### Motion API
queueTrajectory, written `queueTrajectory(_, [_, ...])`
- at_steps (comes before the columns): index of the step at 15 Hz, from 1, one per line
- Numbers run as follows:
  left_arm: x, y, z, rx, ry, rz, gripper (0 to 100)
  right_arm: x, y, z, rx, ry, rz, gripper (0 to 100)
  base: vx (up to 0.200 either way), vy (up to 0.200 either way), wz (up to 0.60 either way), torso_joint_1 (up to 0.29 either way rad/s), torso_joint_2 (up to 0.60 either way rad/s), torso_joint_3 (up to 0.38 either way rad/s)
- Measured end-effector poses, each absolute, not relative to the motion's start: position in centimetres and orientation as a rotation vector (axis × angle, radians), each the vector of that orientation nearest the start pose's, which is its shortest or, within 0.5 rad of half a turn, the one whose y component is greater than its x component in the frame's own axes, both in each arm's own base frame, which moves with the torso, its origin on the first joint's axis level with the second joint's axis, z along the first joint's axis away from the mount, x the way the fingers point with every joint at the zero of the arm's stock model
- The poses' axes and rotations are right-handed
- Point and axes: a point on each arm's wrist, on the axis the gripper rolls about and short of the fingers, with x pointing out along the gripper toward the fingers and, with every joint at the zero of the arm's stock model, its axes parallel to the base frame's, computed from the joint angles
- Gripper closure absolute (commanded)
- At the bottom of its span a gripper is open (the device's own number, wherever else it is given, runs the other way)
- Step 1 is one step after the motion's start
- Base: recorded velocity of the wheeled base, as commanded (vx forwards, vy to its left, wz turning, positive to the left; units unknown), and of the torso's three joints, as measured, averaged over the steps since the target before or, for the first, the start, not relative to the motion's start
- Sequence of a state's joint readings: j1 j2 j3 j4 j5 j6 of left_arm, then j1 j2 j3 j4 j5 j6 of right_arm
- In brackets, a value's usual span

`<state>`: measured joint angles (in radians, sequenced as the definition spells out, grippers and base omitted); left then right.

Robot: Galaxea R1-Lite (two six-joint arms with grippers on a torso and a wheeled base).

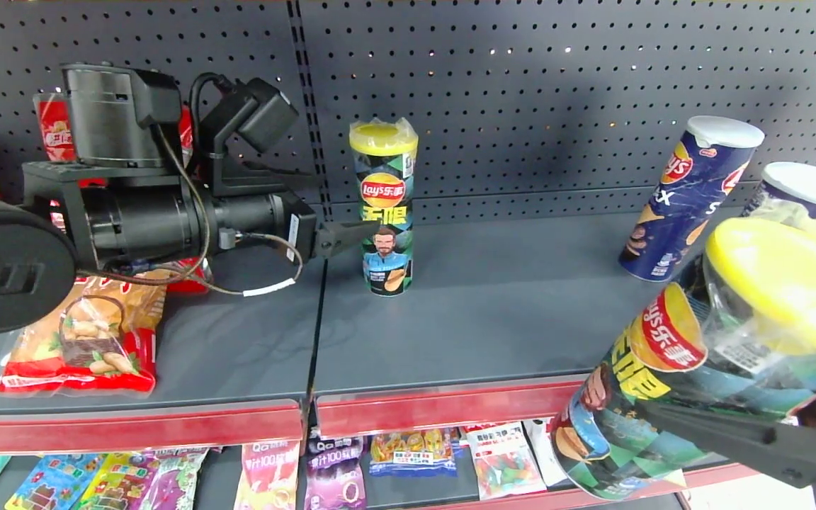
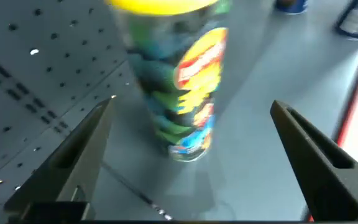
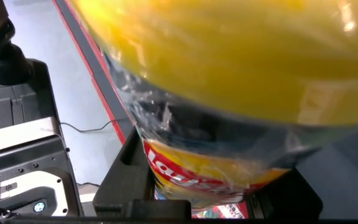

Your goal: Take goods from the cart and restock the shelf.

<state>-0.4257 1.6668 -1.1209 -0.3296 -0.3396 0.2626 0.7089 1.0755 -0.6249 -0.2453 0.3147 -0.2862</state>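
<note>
Head view, my left claw spread wide and empty, just beside the upright chip can on the shelf, my right claw clamped round a second can, tilted, at the shelf's front right edge.

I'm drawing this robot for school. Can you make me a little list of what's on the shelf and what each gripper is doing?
shelf: grey, with a red front edge
standing can: yellow lid, upright at mid-shelf
left gripper: open, fingers wide, pointed at the standing can
right gripper: shut on the held can
held can: yellow lid, tilted, in front of the shelf's right end
blue can: white lid, upright, on the shelf's right side
bag: snack bag lying flat at the left
</note>
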Motion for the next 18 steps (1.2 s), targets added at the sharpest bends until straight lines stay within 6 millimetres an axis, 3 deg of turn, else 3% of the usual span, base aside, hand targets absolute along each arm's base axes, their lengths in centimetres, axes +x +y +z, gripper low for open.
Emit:
queueTrajectory(4, [29.3,-12.9,25.4,0.251,0.113,-0.750,0,10.7,10.0,23.4,-0.301,0.070,1.038,100,0.000,0.000,0.00,0.000,0.00,0.000])
queueTrajectory(10, [31.2,-11.8,26.2,0.209,0.063,-0.952,0,10.8,9.9,23.4,-0.300,0.070,1.032,100,0.000,0.000,0.00,0.000,0.00,0.000])
queueTrajectory(18, [34.6,-12.8,25.3,0.212,0.057,-0.965,0,10.7,9.7,23.0,-0.300,0.081,1.029,100,0.000,0.000,0.00,0.000,0.00,0.000])
